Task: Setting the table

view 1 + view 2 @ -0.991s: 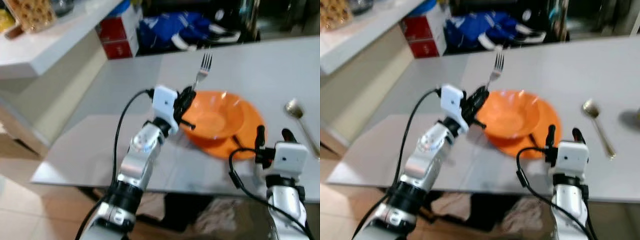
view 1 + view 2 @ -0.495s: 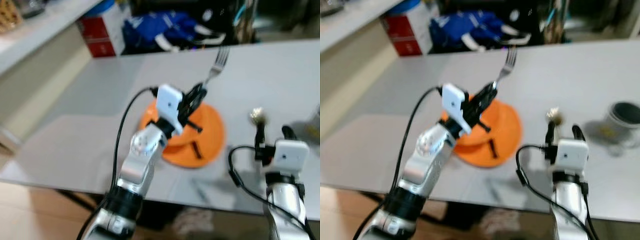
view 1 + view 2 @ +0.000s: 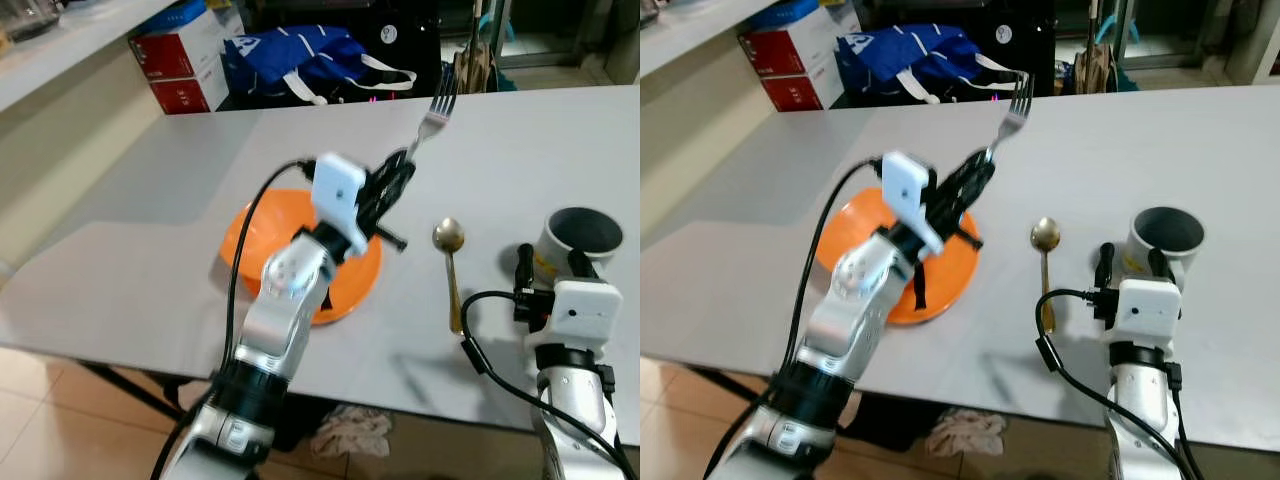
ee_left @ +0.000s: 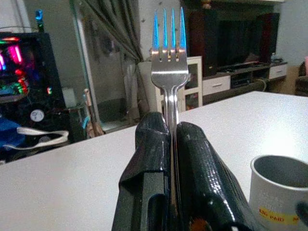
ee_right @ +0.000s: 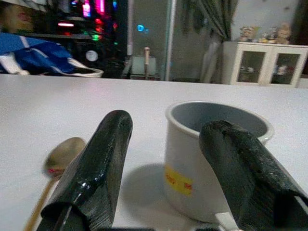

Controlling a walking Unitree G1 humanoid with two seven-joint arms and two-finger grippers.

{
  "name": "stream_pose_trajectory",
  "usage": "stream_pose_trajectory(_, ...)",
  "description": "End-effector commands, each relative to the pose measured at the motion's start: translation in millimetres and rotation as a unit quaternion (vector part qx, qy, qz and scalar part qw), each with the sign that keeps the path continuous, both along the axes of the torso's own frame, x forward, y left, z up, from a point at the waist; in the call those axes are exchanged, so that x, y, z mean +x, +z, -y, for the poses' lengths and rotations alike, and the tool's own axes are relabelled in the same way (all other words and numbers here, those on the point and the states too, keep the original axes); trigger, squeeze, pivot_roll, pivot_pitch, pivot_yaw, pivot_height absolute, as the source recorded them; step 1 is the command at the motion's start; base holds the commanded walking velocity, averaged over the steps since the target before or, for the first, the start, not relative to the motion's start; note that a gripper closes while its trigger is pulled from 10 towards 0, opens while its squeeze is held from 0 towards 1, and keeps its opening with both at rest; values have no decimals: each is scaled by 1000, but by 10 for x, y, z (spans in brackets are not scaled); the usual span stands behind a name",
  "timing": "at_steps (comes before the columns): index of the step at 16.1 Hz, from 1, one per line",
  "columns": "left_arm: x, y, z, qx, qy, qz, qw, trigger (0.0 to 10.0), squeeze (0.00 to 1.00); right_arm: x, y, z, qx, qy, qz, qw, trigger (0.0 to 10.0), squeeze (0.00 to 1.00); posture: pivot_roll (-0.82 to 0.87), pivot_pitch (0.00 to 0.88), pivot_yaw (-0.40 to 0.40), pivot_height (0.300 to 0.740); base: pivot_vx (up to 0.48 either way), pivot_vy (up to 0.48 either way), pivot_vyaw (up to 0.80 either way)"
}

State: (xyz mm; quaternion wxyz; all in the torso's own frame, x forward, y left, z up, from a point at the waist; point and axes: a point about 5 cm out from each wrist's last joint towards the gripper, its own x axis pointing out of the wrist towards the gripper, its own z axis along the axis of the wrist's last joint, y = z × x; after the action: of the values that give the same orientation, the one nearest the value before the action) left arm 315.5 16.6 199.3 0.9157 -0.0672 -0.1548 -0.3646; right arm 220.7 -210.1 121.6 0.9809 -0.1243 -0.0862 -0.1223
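Fork [image 3: 437, 105] is clamped nearly level in the left end effector [image 3: 392, 185], which has moved from above the orange plate [image 3: 245, 228] toward the spoon [image 3: 449, 252] on the worktop [image 3: 150, 200]; placing seems next. Right end effector [image 3: 549, 268] stays wide by the mug [image 3: 580, 232]

My right hand [image 5: 163, 178] hovers low over the tabletop [image 5: 72, 106], fingers [image 5: 94, 163] spread apart. A grey mug [image 5: 211, 154] stands just ahead; a spoon [image 5: 57, 163] lies beside it.
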Motion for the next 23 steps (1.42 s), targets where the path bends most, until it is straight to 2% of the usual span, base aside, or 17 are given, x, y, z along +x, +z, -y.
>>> stream_pose_trajectory(1,87,-23,-102,-4,28,-23,999,0,0,7,49,-43,8,13,7,1000,10000,0,-155,0,166,740,0,0,0)
stream_pose_trajectory(3,179,4,-42,-22,46,-69,996,0,0,-11,92,16,1,14,8,1000,10000,0,-165,0,160,740,0,0,0)
stream_pose_trajectory(4,226,-80,70,-20,59,-122,991,0,0,-13,147,95,-4,15,9,1000,10000,0,-167,0,150,740,0,0,0)
stream_pose_trajectory(5,228,-102,101,-18,58,-132,989,0,0,-11,159,112,-5,15,9,1000,10000,0,-167,0,150,740,0,0,0)
stream_pose_trajectory(6,208,-167,260,-4,43,-159,986,0,0,8,209,189,-8,12,11,1000,10000,0,-171,0,140,740,0,0,0)
stream_pose_trajectory(7,172,-180,414,14,24,-163,986,0,0,29,263,255,-14,8,16,1000,10000,0,-174,0,140,740,0,0,0)
stream_pose_trajectory(10,92,-55,639,24,-28,-133,990,0,0,39,295,274,-15,2,20,1000,10000,0,-187,0,155,740,0,0,0)
stream_pose_trajectory(13,57,57,716,17,-53,-109,993,0,0,11,277,212,-6,2,18,1000,10000,0,-194,0,163,740,0,0,0)
stream_pose_trajectory(16,33,77,801,-11,-76,-149,986,0,0,-16,269,239,-6,-1,14,1000,10000,0,-190,0,157,740,0,0,0)
stream_pose_trajectory(19,32,153,972,-14,-94,-181,979,0,0,2,302,250,-13,-2,15,1000,10000,0,-195,0,160,740,0,0,0)
stream_pose_trajectory(22,-45,170,1184,-17,-124,-216,968,0,0,4,382,318,-21,-12,26,999,10000,0,-211,0,174,740,0,0,0)
stream_pose_trajectory(23,-64,184,1220,-15,-132,-213,968,0,0,1,385,321,-21,-14,27,999,10000,0,-213,0,181,740,0,0,0)
